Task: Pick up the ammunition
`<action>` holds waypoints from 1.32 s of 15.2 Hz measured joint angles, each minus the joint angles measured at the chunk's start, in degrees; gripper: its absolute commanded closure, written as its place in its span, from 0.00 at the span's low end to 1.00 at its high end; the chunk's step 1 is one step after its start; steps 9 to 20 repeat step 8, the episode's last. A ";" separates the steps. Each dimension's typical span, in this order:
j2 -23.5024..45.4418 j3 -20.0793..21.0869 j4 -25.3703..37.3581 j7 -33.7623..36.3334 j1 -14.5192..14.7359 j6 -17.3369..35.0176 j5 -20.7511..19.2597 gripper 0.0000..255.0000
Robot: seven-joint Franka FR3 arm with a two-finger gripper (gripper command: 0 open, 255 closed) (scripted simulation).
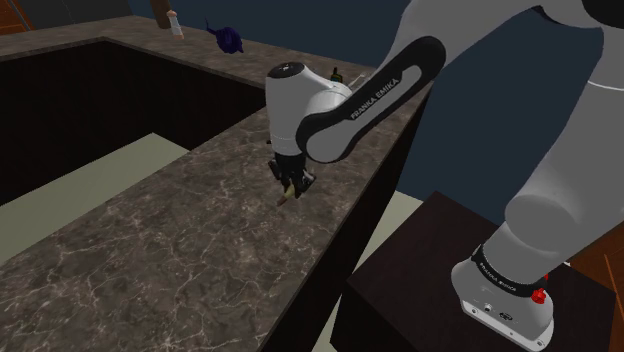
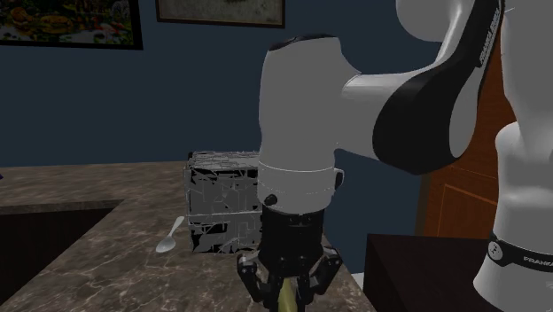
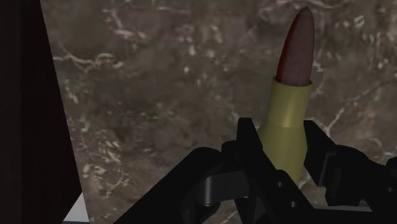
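A: So, the gripper [image 3: 286,153] is clamped narrow on the ammunition [image 3: 291,95], fingers [image 3: 251,149] on either side of its yellow case, reddish tip poking out past them toward the marble counter [image 3: 159,76]. Good to lift?

B: Eh, risky imo. That's a round, slick-looking case, so it could swivel or squirt out once it moves. In the shoulder view the counter's edge sits close at the gripper's three o'clock; drop it there and it probably rolls off. Can't tell if the tip's clear of the stone either.
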 measured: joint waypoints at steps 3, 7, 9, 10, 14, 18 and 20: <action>-2.19 1.03 0.35 -1.80 -0.80 -1.74 2.57 1.00; -5.11 2.06 1.13 -4.28 -1.70 -4.33 5.95 1.00; -5.44 2.15 1.32 -4.58 -1.78 -4.71 6.35 1.00; -5.44 2.15 1.32 -4.58 -1.78 -4.71 6.35 1.00; -5.44 2.15 1.32 -4.58 -1.78 -4.71 6.35 1.00; -5.44 2.15 1.32 -4.58 -1.78 -4.71 6.35 1.00; -5.44 2.15 1.32 -4.58 -1.78 -4.71 6.35 1.00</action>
